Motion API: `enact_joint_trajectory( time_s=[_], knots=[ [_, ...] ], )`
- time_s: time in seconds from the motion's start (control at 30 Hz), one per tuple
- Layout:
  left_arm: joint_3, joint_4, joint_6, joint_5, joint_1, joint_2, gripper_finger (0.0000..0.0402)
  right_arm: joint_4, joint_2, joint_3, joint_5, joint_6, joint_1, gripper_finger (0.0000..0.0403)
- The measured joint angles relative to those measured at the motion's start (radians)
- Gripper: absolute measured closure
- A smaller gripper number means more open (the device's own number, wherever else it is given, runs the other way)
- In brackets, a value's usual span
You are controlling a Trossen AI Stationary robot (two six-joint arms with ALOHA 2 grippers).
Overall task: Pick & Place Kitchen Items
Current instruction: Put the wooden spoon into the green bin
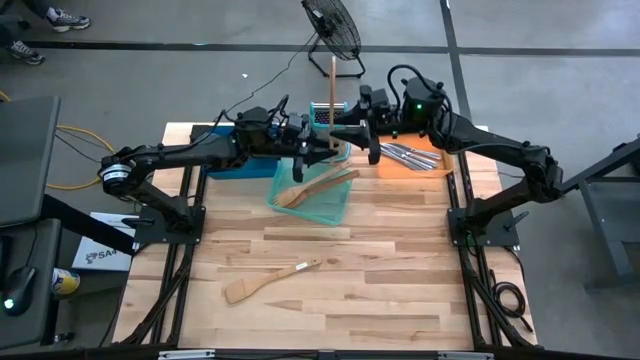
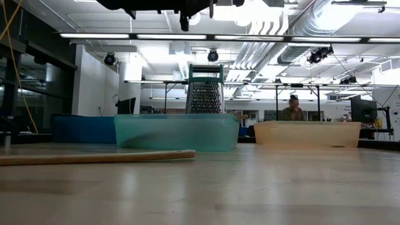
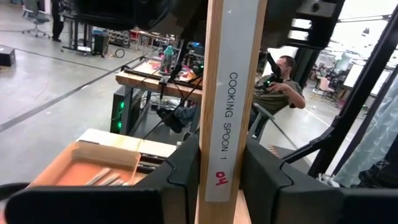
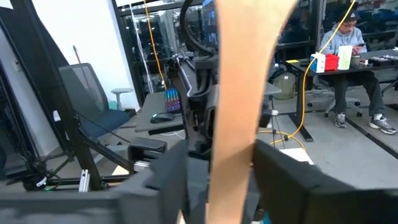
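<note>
A pale wooden spoon (image 1: 333, 95) stands upright in the air above the far end of the green tray (image 1: 300, 205). My two grippers meet at it from either side. My left gripper (image 3: 221, 171) is shut on the labelled handle (image 3: 231, 112). My right gripper (image 4: 221, 165) comes from the right, open. Its fingers stand on either side of a wider stretch of the spoon (image 4: 239, 93), with a gap showing at one finger (image 4: 171, 171). Whether the other finger touches the wood I cannot tell. Another wooden spatula (image 1: 268, 281) lies flat on the near table. My left gripper pinches the spoon's flat handle between its two fingers (image 3: 183, 171), just beside the printed label (image 3: 217, 180). The fingers reach in level from the table's left and lie across the handle. The spoon stands upright, lifted clear of the tray.
The green tray holds wooden spatulas (image 1: 318, 186). An orange tray (image 1: 432, 165) at the back right holds metal cutlery (image 1: 405, 152), and a blue tray (image 1: 222, 165) stands at the back left. A metal box grater (image 2: 205, 94) stands behind the green tray. A person (image 3: 280, 87) sits beyond the table.
</note>
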Motion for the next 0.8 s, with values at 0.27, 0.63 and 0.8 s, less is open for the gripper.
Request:
enact_joint_trajectory(
  time_s=[0.27,0.63,0.8],
  knots=[
    [0.0,-0.027,0.013,-0.028,0.001,0.0,0.0318,-0.086,-0.038,0.0,0.035,0.006,0.0,0.0128],
    [-0.001,-0.296,0.076,-0.121,0.013,-0.011,0.0318,-0.38,-0.191,0.0,0.344,-0.028,0.0,0.0113],
    [-0.001,-0.468,0.098,-0.15,0.015,-0.011,0.0318,-0.469,-0.256,0.0,0.47,-0.021,0.0,0.0113]
  ],
)
